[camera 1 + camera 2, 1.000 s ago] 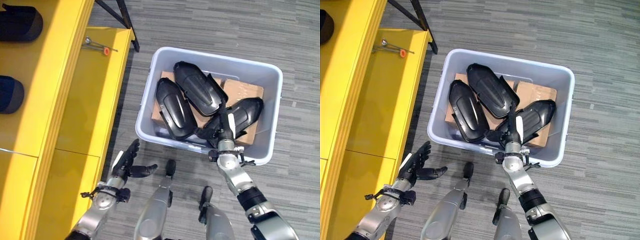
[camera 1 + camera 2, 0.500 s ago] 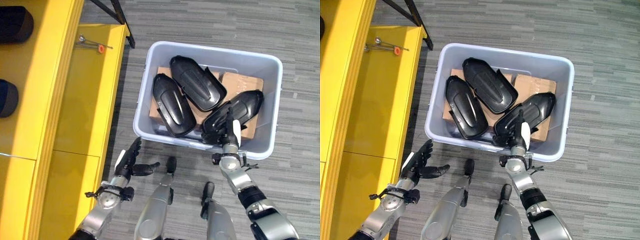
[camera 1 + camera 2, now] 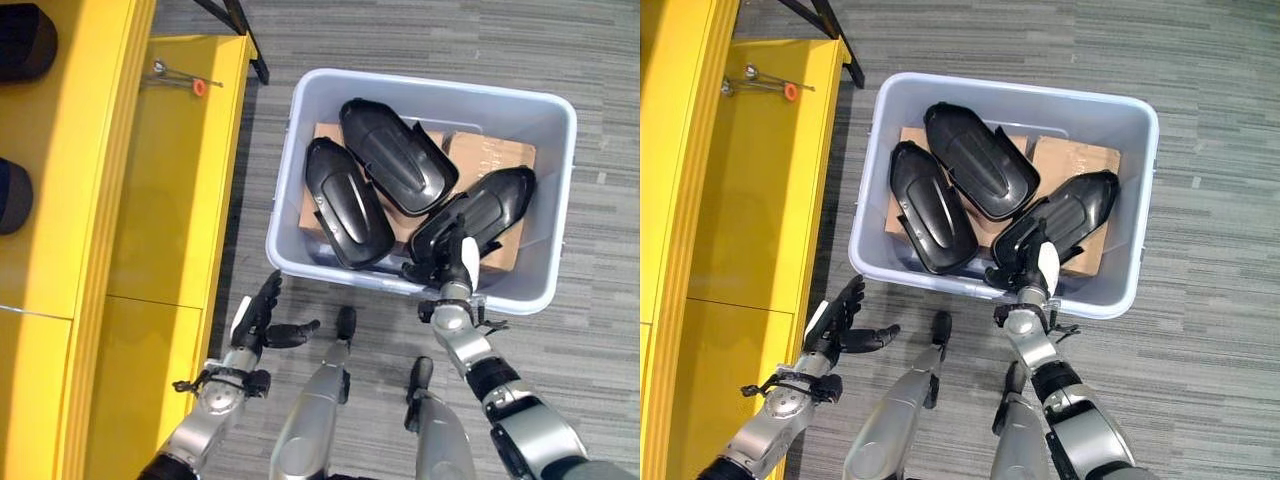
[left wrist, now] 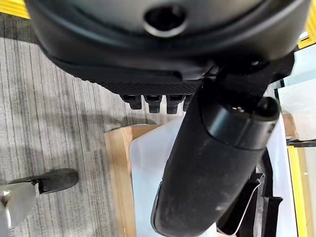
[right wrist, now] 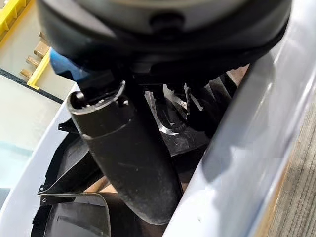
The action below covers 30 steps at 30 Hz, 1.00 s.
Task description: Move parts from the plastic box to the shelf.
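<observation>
Our right hand (image 3: pixel 452 262) has slid onto the part (image 3: pixel 478 222) at the box's (image 3: pixel 420 92) five o'clock, grip unclear; left hand (image 3: pixel 262 318) hangs loose.

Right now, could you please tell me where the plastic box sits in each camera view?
Left eye view: upper right, plastic box beside the yellow shelf.
Right eye view: upper middle.
Left wrist view: a pale surface might be it; cannot tell.
Right wrist view: its pale wall, close up.
Shared landmark: the black parts inside it.
</observation>
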### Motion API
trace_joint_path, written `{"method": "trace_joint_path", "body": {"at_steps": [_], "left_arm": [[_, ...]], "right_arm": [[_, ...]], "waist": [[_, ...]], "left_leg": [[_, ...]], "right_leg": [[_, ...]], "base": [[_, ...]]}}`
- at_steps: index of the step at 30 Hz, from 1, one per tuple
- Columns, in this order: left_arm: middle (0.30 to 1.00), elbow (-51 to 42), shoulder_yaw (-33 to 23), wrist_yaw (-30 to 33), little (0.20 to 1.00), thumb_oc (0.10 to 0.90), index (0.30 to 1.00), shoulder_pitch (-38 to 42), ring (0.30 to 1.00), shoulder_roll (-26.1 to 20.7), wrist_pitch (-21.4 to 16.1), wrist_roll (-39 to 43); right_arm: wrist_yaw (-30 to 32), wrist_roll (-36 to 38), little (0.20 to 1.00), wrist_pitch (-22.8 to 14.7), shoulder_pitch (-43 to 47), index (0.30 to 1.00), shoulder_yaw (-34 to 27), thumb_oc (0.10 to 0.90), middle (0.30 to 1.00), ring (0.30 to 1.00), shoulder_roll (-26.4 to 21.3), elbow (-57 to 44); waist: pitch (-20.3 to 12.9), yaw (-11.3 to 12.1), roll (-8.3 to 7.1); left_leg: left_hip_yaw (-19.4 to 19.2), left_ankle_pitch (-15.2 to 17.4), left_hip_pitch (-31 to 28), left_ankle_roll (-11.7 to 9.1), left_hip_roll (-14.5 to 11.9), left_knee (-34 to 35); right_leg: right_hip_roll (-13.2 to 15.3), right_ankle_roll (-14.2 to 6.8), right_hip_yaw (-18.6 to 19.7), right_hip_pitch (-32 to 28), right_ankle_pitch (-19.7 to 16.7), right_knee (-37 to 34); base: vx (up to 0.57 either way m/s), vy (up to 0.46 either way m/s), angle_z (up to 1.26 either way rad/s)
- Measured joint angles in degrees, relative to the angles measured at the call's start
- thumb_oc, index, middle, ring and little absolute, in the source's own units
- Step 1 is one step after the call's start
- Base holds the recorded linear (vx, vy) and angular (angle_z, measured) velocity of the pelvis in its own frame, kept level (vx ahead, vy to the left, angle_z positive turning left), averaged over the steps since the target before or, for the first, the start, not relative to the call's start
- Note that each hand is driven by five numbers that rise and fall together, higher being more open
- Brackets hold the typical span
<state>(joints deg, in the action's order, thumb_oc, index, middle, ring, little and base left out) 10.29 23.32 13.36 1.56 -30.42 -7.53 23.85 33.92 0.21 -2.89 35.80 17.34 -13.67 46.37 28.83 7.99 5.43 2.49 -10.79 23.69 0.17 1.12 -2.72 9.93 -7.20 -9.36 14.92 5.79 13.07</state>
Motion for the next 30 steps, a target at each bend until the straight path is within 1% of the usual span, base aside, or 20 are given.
{"method": "trace_joint_path", "body": {"at_steps": [2, 4, 5, 7, 11, 15, 17, 21, 22, 23, 25, 28, 30], "left_arm": [[1.000, 0.00, 0.10, -0.01, 1.000, 0.900, 1.000, 0.09, 1.000, 0.02, -0.01, 0.00], [1.000, 0.12, 0.47, 0.07, 1.000, 0.900, 1.000, 0.49, 1.000, 0.05, -0.02, 0.00], [1.000, 0.27, 0.81, 0.18, 1.000, 0.900, 1.000, 0.63, 1.000, 0.04, -0.06, 0.00], [1.000, 0.27, 1.17, 0.20, 1.000, 0.900, 1.000, 0.79, 1.000, 0.05, -0.21, 0.00], [1.000, 0.32, 2.37, 0.19, 1.000, 0.900, 1.000, 1.66, 1.000, 0.16, -0.40, -0.01], [1.000, 0.44, 2.62, 0.14, 1.000, 0.900, 1.000, 2.09, 1.000, 0.35, -0.47, -0.01], [1.000, 0.43, 2.72, 0.13, 1.000, 0.900, 1.000, 2.17, 1.000, 0.35, -0.50, -0.01], [1.000, 0.57, 4.84, -0.11, 1.000, 0.900, 1.000, 3.17, 1.000, 0.45, -0.58, -0.01], [1.000, 0.57, 5.38, -0.20, 1.000, 0.900, 1.000, 3.56, 1.000, 0.47, -0.58, -0.01], [1.000, 0.73, 5.99, -0.23, 1.000, 0.900, 1.000, 4.12, 1.000, 0.57, -0.58, -0.01], [1.000, 0.87, 5.91, -0.24, 1.000, 0.900, 1.000, 4.65, 1.000, 0.98, -0.66, -0.01], [1.000, 1.01, 5.78, -0.28, 1.000, 0.900, 1.000, 5.23, 1.000, 1.35, -0.70, -0.06], [1.000, 1.01, 5.75, -0.30, 1.000, 0.900, 1.000, 5.29, 1.000, 1.42, -0.74, -0.53]], "right_arm": [[0.41, 0.00, 1.000, -0.44, 0.66, 1.000, 0.11, 0.900, 1.000, 1.000, 0.02, 0.90], [1.10, -0.04, 1.000, -0.92, 2.16, 1.000, 0.57, 0.900, 1.000, 1.000, -0.13, 3.06], [1.65, -0.09, 1.000, -1.29, 4.24, 1.000, 1.20, 0.900, 1.000, 1.000, -0.24, 6.14], [1.72, -0.15, 1.000, -1.11, 5.20, 1.000, 1.31, 0.900, 1.000, 1.000, -0.60, 6.65], [2.85, -2.28, 1.000, -1.33, 8.09, 1.000, 2.09, 0.900, 1.000, 1.000, -3.21, 10.89], [2.93, -2.54, 1.000, -2.31, 11.08, 1.000, 3.09, 0.900, 1.000, 1.000, -4.52, 16.51], [2.88, -2.54, 1.000, -2.20, 12.30, 1.000, 3.40, 0.900, 1.000, 1.000, -4.98, 17.98], [2.91, -4.64, 1.000, -2.80, 14.68, 1.000, 4.65, 0.900, 1.000, 1.000, -6.93, 22.18], [2.92, -4.73, 0.855, -2.82, 14.76, 0.855, 5.11, 0.796, 0.855, 0.855, -7.47, 22.67], [2.93, -5.20, 0.300, -2.84, 15.02, 0.300, 5.61, 0.400, 0.300, 0.300, -7.82, 23.78], [2.97, -6.16, 0.300, -2.62, 14.75, 0.300, 5.61, 0.400, 0.300, 0.300, -8.18, 23.80], [3.62, -9.97, 0.300, -2.09, 14.35, 0.300, 7.11, 0.400, 0.300, 0.300, -9.97, 23.95], [3.67, -11.84, 0.300, -2.13, 13.94, 0.300, 7.30, 0.400, 0.300, 0.300, -10.25, 23.90]], "waist": [[0.05, 0.06, 0.10], [0.42, 0.04, 0.63], [0.53, 0.04, 0.86], [0.55, 0.11, 0.94], [0.97, 0.25, 1.84], [1.14, 0.38, 2.46], [1.09, 0.40, 2.61], [1.08, 0.78, 3.25], [1.01, 1.02, 3.42], [0.88, 1.39, 3.60], [0.87, 1.52, 3.62], [0.85, 1.57, 3.66], [0.77, 1.47, 3.78]], "left_leg": [[0.01, -0.22, 0.41, 0.14, -0.01, -0.01], [0.06, -0.28, 0.49, 0.13, 0.01, -0.04], [-0.01, -0.38, 0.70, -0.01, 0.02, -0.05], [0.00, -0.47, 1.18, -0.13, 0.02, -0.06], [0.06, -0.91, 2.31, -0.68, 0.09, -0.07], [0.14, -1.06, 2.46, -0.79, 0.11, -0.05], [0.16, -1.08, 2.73, -0.84, 0.12, -0.05], [0.23, -1.23, 3.42, -1.03, 0.35, -0.05], [0.22, -1.24, 3.43, -1.04, 0.42, -0.02], [0.19, -1.24, 3.44, -1.04, 0.48, -0.05], [0.21, -1.24, 3.44, -1.05, 0.48, -0.05], [0.23, -1.30, 3.22, -1.12, 0.49, -0.06], [0.30, -1.31, 3.05, -1.14, 0.48, -0.06]], "right_leg": [[0.03, -0.04, 0.03, 0.57, 0.06, 0.33], [0.05, -0.03, -0.01, 0.66, 0.08, 0.54], [0.10, -0.05, 0.26, 1.22, 0.11, 1.02], [0.15, 0.18, 0.32, 1.91, 0.36, 1.52], [0.33, 0.34, 0.38, 3.58, 0.53, 2.63], [0.40, 0.30, 0.41, 3.98, 0.64, 3.23], [0.43, 0.20, 0.43, 4.34, 0.74, 3.43], [0.75, 0.04, 0.44, 5.38, 0.93, 4.21], [0.83, -0.01, 0.47, 5.50, 0.96, 4.28], [0.90, -0.09, 0.55, 5.55, 1.01, 4.46], [0.91, -0.10, 0.53, 5.60, 1.03, 4.57], [0.98, 0.01, 0.57, 5.55, 1.18, 4.99], [0.96, 0.03, 0.58, 5.49, 1.19, 5.17]], "base": [[0.00, 0.000, 0.00], [0.00, 0.000, 0.00], [0.00, 0.000, 0.00], [0.00, 0.001, -0.02], [0.00, 0.000, 0.00], [0.00, 0.000, 0.00], [0.00, 0.000, 0.00], [0.00, 0.000, 0.00], [0.00, 0.000, 0.00], [0.00, 0.000, 0.00], [0.00, 0.000, 0.00], [0.00, 0.000, 0.00], [0.00, 0.000, 0.00]]}}
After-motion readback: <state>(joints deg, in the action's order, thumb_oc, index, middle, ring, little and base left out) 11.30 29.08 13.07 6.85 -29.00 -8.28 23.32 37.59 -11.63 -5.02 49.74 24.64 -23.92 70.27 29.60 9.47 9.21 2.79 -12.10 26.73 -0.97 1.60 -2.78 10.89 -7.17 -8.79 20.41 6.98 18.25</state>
